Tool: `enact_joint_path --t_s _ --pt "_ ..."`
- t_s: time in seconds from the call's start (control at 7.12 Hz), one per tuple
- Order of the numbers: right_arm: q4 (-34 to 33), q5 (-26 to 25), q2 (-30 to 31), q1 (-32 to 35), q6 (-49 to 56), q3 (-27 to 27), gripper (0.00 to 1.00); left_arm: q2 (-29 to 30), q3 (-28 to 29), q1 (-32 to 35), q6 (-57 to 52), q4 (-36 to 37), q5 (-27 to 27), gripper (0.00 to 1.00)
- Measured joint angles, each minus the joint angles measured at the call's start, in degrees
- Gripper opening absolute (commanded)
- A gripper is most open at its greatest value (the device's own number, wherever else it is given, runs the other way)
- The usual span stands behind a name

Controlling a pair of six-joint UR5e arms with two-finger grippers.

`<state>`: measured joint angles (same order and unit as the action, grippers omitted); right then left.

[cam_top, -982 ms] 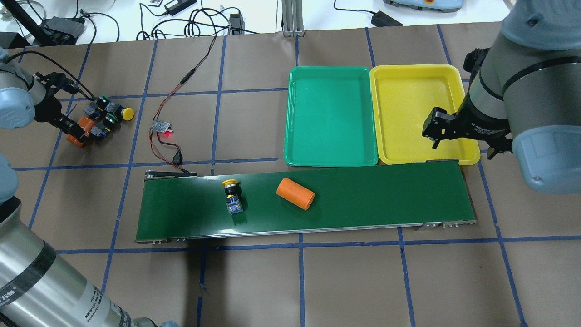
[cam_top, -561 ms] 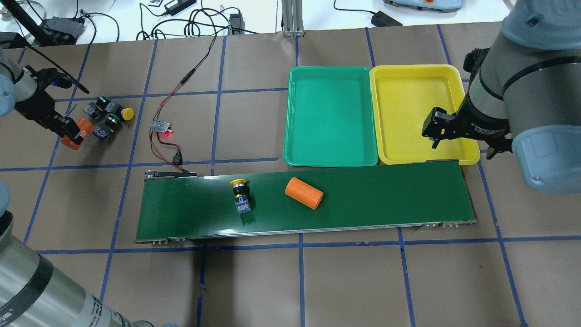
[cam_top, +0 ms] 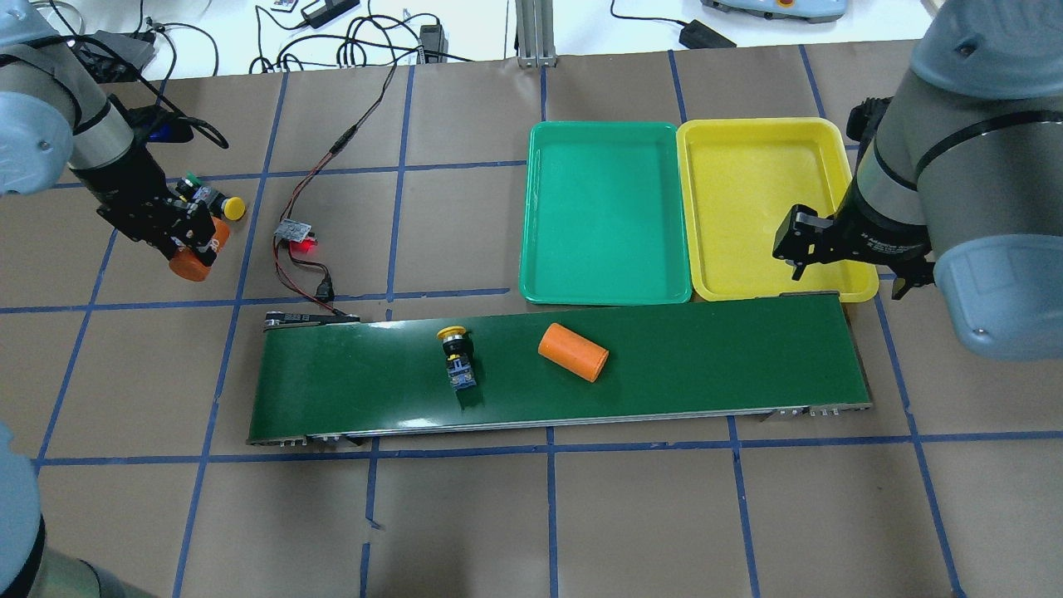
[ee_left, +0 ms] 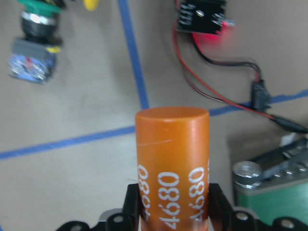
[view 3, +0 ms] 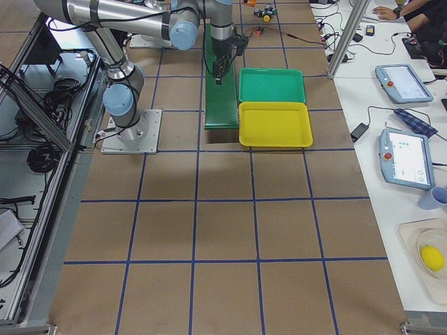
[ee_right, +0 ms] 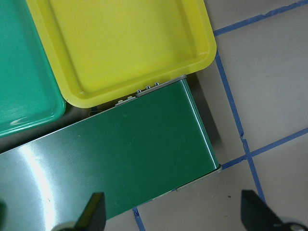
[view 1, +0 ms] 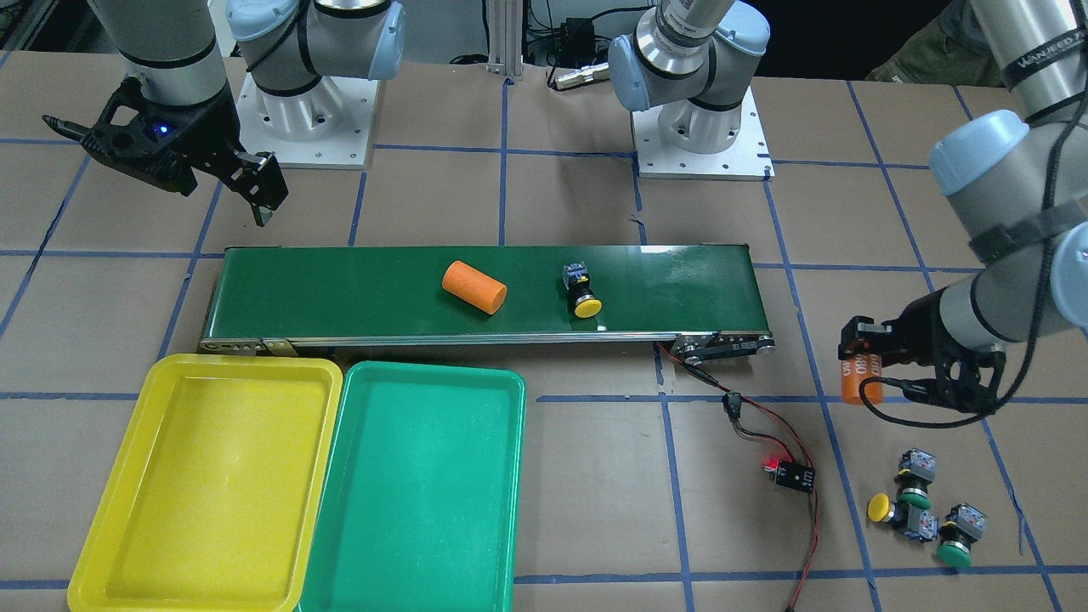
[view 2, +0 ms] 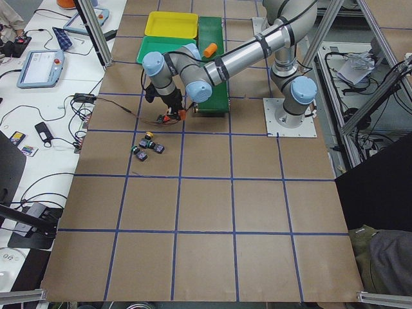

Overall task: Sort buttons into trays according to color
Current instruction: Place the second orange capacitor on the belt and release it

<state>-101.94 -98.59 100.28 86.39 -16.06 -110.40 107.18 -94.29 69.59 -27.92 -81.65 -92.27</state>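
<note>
One yellow-capped button lies on the dark-green conveyor belt. Three more buttons, one yellow and two green, sit in a cluster on the table at the robot's far left. The green tray and the yellow tray stand side by side beyond the belt with nothing in them. My left gripper is shut on an orange cylinder marked 4680, held off the table beside the cluster. My right gripper hangs open over the belt's right end, by the yellow tray's corner.
A second orange cylinder lies on the belt to the right of the button. A small circuit board with a red light and red-black wires lies between the button cluster and the belt's left end. Cables crowd the far table edge.
My left gripper has lifted the orange cylinder away from the button cluster and carried it toward the belt. The button and the cylinder on the belt have travelled right. The right gripper has barely moved.
</note>
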Motion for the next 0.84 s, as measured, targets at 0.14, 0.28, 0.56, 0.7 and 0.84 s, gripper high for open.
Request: enact_joint_path --t_s 0.14,0.28,0.56,0.7,0.84 --pt "0.05 -0.07 0.12 0.00 -0.06 -0.49 1.00 -4.15 -4.58 2.38 4.11 0.13 0.15 0.01" --pt "0.09 -0.10 0.34 0.00 -0.12 -0.93 1.00 -8.26 -8.89 5.61 7.90 0.40 0.24 0.01" --pt "0.07 -0.10 0.92 0.00 -0.08 -1.66 1.00 -12.69 -14.96 12.04 13.33 3.95 0.34 0.01" --pt "-0.06 -0.06 1.06 0.00 -0.10 -1.83 1.00 -13.84 -17.48 14.53 10.33 6.78 0.31 0.01" --pt "-0.34 0.16 1.08 0.00 -0.13 -1.89 1.00 -14.84 -19.84 15.92 5.23 8.78 0.34 0.01"
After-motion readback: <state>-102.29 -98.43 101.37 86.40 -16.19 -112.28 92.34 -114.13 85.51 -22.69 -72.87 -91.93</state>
